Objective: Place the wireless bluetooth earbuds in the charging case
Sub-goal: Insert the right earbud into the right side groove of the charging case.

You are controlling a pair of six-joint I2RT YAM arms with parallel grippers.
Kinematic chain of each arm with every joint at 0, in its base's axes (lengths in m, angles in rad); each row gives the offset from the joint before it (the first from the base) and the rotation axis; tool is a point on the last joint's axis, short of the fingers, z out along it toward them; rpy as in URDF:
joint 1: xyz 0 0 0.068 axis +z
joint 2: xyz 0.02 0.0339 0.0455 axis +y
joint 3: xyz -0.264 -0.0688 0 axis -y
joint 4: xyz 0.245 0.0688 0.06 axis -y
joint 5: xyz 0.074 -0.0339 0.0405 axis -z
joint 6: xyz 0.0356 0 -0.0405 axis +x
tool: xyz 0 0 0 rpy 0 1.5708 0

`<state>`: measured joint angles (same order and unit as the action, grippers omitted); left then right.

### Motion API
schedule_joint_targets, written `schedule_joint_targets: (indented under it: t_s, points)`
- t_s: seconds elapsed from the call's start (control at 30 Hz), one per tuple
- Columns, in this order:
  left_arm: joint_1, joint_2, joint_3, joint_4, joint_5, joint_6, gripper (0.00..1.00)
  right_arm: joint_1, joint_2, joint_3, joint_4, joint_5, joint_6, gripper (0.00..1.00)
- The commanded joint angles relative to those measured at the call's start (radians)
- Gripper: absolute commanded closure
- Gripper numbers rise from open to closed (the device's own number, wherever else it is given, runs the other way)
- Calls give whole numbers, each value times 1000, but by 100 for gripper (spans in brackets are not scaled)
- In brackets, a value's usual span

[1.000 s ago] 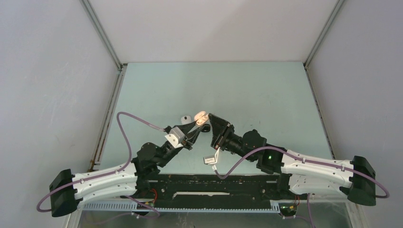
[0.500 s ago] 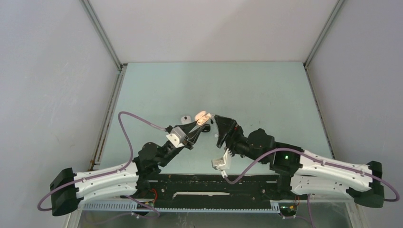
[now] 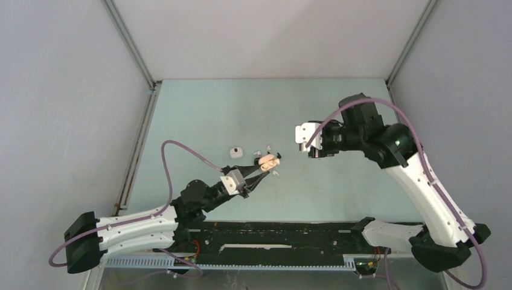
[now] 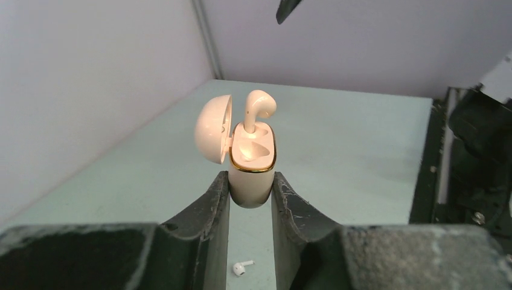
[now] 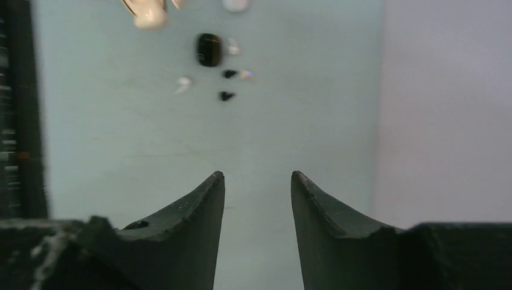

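One earbud (image 4: 259,109), wrist-view only, in case (image 4: 252,175) clamped by left gripper (image 4: 250,188), right gripper (image 5: 258,179) parted

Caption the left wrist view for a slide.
Left hand grips open case, one earbud standing in it; another earbud lies on the table.

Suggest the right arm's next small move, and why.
Probably lower the right gripper toward a loose white earbud. Its fingers stand apart and empty, while the case clamped in the left gripper has one bud standing in the far socket and the near socket bare.
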<state>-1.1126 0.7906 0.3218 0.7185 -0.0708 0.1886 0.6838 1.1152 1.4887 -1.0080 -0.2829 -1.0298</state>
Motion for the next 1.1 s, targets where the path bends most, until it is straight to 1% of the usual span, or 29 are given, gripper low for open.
schedule_joint_targets:
  t_s: [0.0, 0.07, 0.17, 0.23, 0.3, 0.4, 0.5, 0.67, 1.07]
  points:
    - [-3, 16, 36, -40, 152, 21, 100, -86, 79, 147, -367, -408, 103, 55]
    - [-3, 26, 49, -51, 175, 17, 100, -76, 77, 158, -362, -464, 102, 58]
    - [-3, 35, 54, -50, 189, 7, 100, -58, 75, 156, -357, -450, 65, 64]
    - [-3, 38, 53, -42, 192, 0, 100, -25, 85, 155, -374, -376, 16, 67]
    - [-3, 41, 51, -30, 197, -6, 100, 36, 92, 143, -380, -283, -29, 68]
    - [-3, 52, 56, -18, 209, -14, 100, 145, 108, 134, -366, -156, -50, 67]
    - [-3, 67, 68, -22, 229, -25, 100, 199, 136, 140, -342, -84, -58, 65]
    - [-3, 78, 81, -19, 242, -39, 100, 235, 176, 138, -321, -34, -66, 63]
    - [-3, 84, 81, 12, 250, -63, 100, 257, 192, 133, -299, -25, -46, 65]
